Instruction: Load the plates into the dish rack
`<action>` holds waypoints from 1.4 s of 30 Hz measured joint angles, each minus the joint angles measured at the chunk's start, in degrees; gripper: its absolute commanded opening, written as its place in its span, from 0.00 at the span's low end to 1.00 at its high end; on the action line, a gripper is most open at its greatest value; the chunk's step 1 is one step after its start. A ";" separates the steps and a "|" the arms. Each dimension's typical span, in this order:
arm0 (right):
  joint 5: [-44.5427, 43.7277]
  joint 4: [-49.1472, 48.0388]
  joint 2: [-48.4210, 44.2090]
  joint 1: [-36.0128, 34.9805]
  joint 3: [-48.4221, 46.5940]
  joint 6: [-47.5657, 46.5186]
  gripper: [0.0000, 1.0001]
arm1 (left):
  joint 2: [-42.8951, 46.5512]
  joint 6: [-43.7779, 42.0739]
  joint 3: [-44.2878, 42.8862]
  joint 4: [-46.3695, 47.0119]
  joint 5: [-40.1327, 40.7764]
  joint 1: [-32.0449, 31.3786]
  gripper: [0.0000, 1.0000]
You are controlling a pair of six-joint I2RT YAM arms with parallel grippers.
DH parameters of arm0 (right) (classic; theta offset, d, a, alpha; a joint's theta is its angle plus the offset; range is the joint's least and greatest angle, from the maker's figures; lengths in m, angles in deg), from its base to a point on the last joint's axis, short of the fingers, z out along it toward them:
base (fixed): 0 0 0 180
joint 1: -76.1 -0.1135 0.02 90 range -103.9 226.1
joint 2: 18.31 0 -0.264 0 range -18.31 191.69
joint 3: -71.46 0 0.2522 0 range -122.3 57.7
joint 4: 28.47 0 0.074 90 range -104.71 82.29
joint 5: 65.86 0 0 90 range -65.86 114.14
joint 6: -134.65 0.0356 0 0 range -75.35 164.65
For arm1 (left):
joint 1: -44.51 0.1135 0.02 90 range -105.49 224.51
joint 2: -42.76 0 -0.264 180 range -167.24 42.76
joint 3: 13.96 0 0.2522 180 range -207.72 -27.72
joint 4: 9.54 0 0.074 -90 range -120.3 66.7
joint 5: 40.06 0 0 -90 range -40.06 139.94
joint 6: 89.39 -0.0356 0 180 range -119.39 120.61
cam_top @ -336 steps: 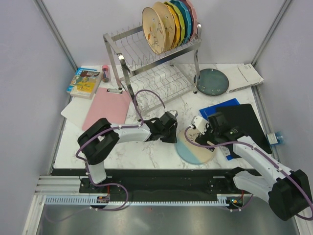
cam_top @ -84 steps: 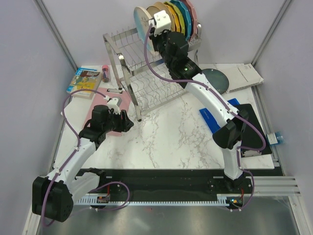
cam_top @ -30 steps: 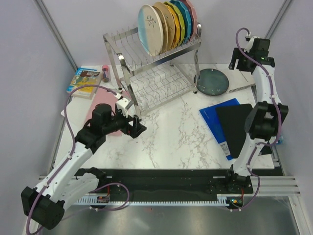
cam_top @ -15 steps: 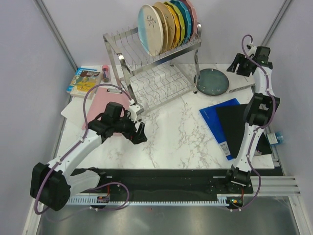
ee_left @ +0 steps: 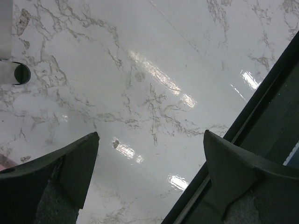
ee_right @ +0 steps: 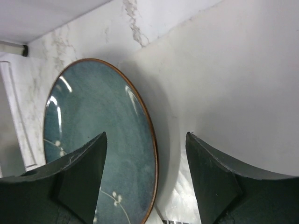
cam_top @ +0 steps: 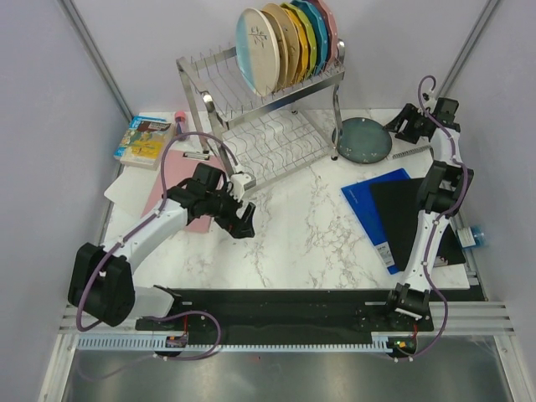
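The dish rack [cam_top: 251,117] stands at the back with several plates upright on its top tier. The half-blue, half-cream plate [cam_top: 255,48] is foremost, and a cream one [cam_top: 279,38] stands behind it. The dark teal plate [cam_top: 363,139] lies flat on the table to the right of the rack. My right gripper [cam_top: 404,126] is open at that plate's right side. In the right wrist view its jaws [ee_right: 145,135] straddle the rim of the teal plate [ee_right: 93,140], with nothing held. My left gripper [cam_top: 243,219] hangs open over bare marble in front of the rack; the left wrist view [ee_left: 151,133] shows nothing between its fingers.
A book [cam_top: 144,138], a pink marker [cam_top: 179,124] and a pink clipboard [cam_top: 177,191] lie at the left. A blue folder [cam_top: 373,197] and a black pad [cam_top: 414,219] lie at the right. White paper [ee_right: 233,70] sits under the teal plate's right edge. A rack foot [ee_left: 14,73] shows near the left gripper.
The blue-and-cream plate went from the table into the rack's top tier. My right gripper then swung to the back right, came down at the teal plate and narrowed a little. The left gripper shifted left.
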 measured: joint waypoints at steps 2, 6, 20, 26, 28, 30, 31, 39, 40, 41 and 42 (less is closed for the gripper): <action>2.01 -1.44 0.55 0.20 0.00 2.05 0.73 | -1.51 -0.26 -0.87 -0.22 0.17 0.00 1.00; 6.36 -4.55 1.81 0.52 1.11 5.18 0.72 | -4.72 -0.63 -3.17 -1.07 1.16 -0.31 1.00; 8.61 -6.21 1.90 1.09 4.24 5.14 0.36 | -8.79 -1.77 -7.98 -2.14 3.74 -0.81 1.00; 7.98 -4.13 1.86 1.18 4.31 0.87 0.00 | -9.05 -2.32 -8.24 -2.14 4.17 -0.81 1.00; 8.37 -3.69 1.81 1.38 4.33 1.05 0.00 | -9.05 -2.49 -8.24 -2.12 4.20 -0.81 1.00; 8.94 -3.72 1.81 1.60 4.42 1.79 0.00 | -9.03 -2.69 -8.24 -2.14 4.37 -0.81 1.00; 9.29 -3.87 1.81 1.92 4.55 2.47 0.00 | -9.03 -2.82 -8.24 -2.14 4.39 -0.81 1.00; 11.45 -6.47 0.59 2.86 6.27 9.79 0.00 | -8.63 -3.30 -8.04 -1.84 4.37 -0.81 1.00; 11.23 -7.02 -0.04 2.97 6.82 10.73 0.00 | -8.22 -3.37 -7.78 -1.70 4.37 -0.81 1.00; 10.86 -7.78 -0.76 3.10 7.37 11.54 0.00 | -7.63 -3.41 -7.48 -1.55 4.35 -0.81 1.00; 10.29 -8.59 -1.55 3.28 8.04 12.13 0.00 | -6.88 -3.52 -7.08 -1.38 4.35 -0.81 1.00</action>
